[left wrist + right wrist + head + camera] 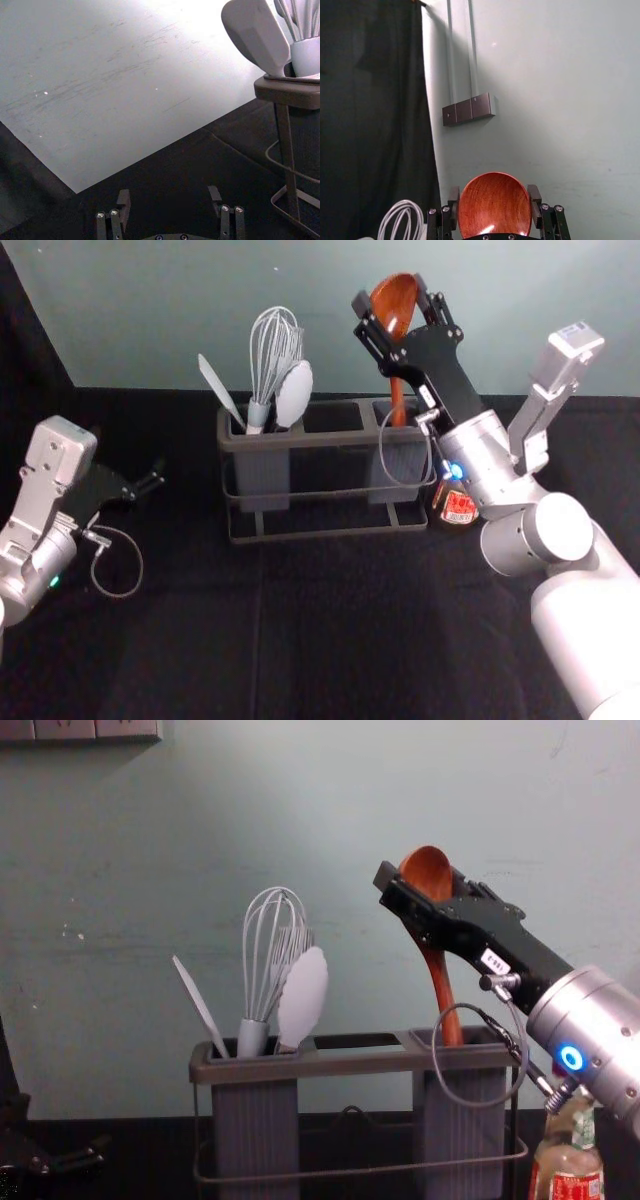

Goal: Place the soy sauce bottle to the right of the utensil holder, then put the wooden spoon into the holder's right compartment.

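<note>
My right gripper (395, 306) is above the holder's right end in the head view, and its fingers are against both sides of the wooden spoon's bowl (495, 205) in the right wrist view. The spoon's handle (443, 1000) runs down into the right compartment of the utensil holder (372, 1060), leaning slightly. Just right of the holder stands the soy sauce bottle (457, 504), partly hidden by the right arm; its red label shows in the chest view. My left gripper (150, 483) is left of the holder; in the left wrist view the left gripper (170, 200) is open and empty.
The holder's left compartment carries a whisk (272, 955), a white spatula (303, 995) and other utensils. The holder's middle slot lies between the two cups. A pale wall stands behind, with a dark socket strip (468, 110). A cable loop hangs from each wrist.
</note>
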{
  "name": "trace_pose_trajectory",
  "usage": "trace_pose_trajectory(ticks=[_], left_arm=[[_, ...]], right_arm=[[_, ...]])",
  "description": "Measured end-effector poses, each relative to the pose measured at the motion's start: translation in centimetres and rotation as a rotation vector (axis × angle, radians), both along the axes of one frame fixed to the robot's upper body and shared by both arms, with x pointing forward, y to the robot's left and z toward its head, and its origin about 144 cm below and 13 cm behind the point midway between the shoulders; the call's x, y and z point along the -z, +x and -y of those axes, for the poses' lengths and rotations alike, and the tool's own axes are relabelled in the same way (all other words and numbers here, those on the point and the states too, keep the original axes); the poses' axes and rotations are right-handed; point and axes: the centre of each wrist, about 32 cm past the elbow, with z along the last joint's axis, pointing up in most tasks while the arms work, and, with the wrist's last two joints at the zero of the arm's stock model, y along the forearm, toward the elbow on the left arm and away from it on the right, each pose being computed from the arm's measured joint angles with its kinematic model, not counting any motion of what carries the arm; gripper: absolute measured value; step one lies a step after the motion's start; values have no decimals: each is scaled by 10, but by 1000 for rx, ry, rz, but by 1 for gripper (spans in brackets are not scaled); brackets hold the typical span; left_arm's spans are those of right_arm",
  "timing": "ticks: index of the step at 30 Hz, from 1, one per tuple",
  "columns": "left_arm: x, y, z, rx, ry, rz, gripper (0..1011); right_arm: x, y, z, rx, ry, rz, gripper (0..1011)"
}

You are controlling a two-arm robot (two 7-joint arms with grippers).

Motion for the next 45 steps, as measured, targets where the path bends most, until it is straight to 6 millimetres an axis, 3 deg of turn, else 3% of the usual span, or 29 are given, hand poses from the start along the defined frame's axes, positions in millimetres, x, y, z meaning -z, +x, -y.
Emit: trace_pose_trajectory(ticks=[18,42,45], left_arm=[[0,0,0,0,0,0,1011],[0,0,0,0,0,0,1011],[0,0,0,0,0,0,1011]], right_arm=[[14,-6,1,1,-9,-32,838],[15,-8,5,3,-13,-40,838],[14,-8,5,1,-15,-36,875]])
